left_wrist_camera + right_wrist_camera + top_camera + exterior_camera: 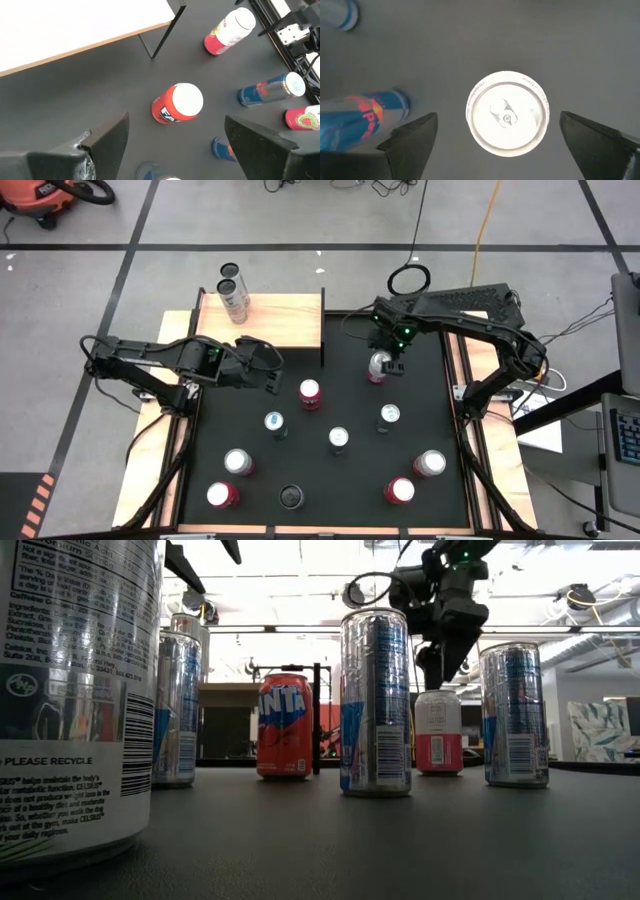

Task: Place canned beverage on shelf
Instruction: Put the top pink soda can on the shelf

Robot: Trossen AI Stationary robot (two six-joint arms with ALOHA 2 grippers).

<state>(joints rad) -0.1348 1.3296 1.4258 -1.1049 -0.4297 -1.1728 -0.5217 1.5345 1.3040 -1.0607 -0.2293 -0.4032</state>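
Note:
The pale wooden shelf (285,320) stands at the table's far left, with two slim silver cans (234,292) upright on its far left corner. My right gripper (386,362) hangs open, pointing down, just above a pink-and-white can (376,370) that stands on the black mat. In the right wrist view the can's top (507,111) lies between the spread fingers, and in the low view my right gripper (443,658) is still clear of the can (438,732). My left gripper (272,370) is open in the air beside the shelf, tilted toward an orange can (177,104).
Several more cans stand across the black mat (420,390): blue-and-silver ones (274,423) (339,440) (389,416), silver and red ones near the front (238,462) (400,490), a black-topped one (291,497). The shelf's black leg (322,345) stands right of the orange can (310,393).

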